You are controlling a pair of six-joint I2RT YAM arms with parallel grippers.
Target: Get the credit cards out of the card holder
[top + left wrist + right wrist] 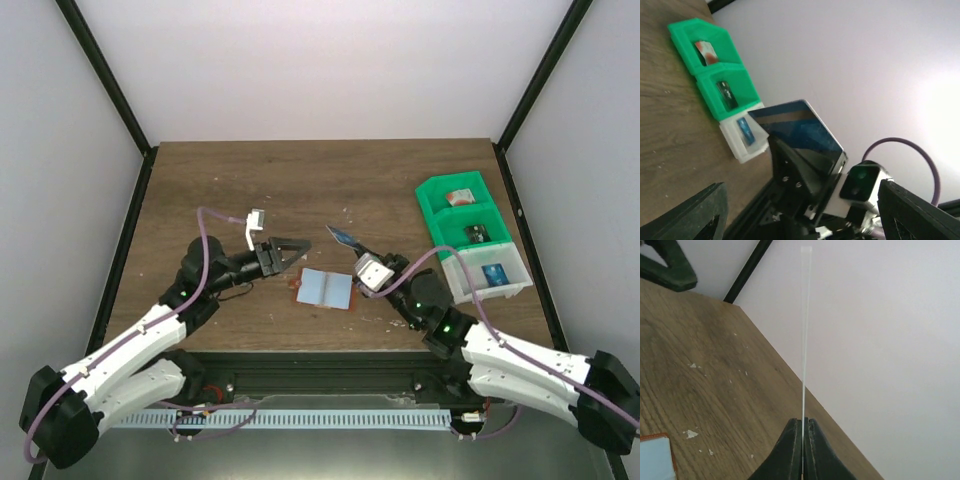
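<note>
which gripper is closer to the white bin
Right. The right gripper, shut on a blue card, hangs left of the white bin; the left gripper is farther left, beyond the card holder.

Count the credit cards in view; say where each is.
4: reddish-white card in the far green bin, dark card in the near green bin, blue card in the white bin, fourth card in the right fingers. The card holder may hide more.

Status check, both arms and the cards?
Left gripper open, beside card holder, open flat. Right gripper shut on blue card, held off table. Nothing in the way.
</note>
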